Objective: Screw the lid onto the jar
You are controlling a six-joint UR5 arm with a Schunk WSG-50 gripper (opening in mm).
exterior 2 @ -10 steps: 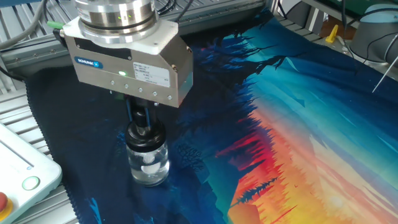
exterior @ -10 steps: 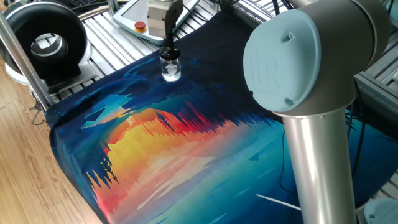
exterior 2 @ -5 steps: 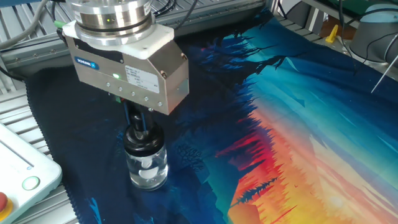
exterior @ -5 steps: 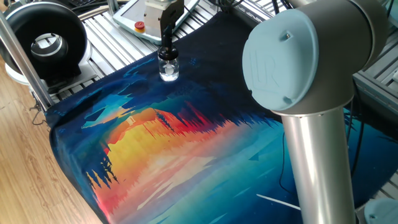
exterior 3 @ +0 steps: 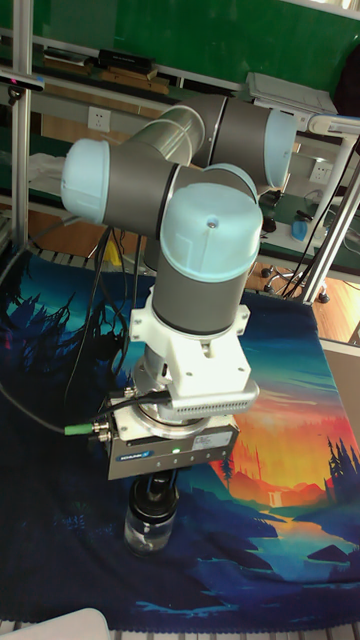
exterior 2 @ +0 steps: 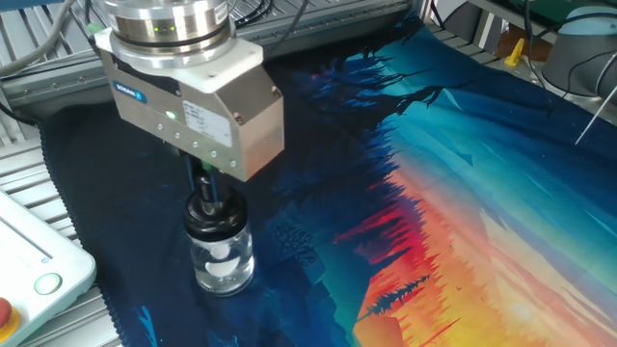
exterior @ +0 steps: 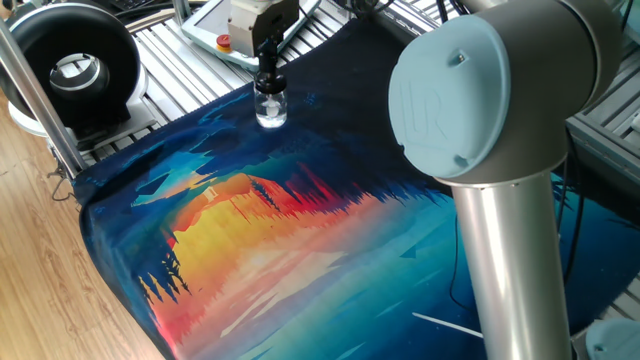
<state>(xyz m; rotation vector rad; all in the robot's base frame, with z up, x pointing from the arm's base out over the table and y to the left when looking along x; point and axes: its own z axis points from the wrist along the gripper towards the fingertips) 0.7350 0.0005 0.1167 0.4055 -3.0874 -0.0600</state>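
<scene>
In one fixed view the jar [exterior: 271, 108] stands upright at the far dark edge of the mat [exterior: 300, 240], with the gripper [exterior: 267, 68] straight above it — its fingers closed on the lid [exterior: 267, 82] at the jar's neck. A red button [exterior: 226, 42] sits on the panel just behind; a black ring device [exterior: 70, 70] lies far left.

In the other fixed view the jar [exterior 2: 221, 260] is near left on the mat [exterior 2: 463, 193], the lid [exterior 2: 209, 214] on its mouth, the gripper [exterior 2: 205, 189] pinching it from above.

In the tall view the gripper [exterior 3: 155, 488] hangs over the jar [exterior 3: 152, 530] — the grip itself is visible.
</scene>
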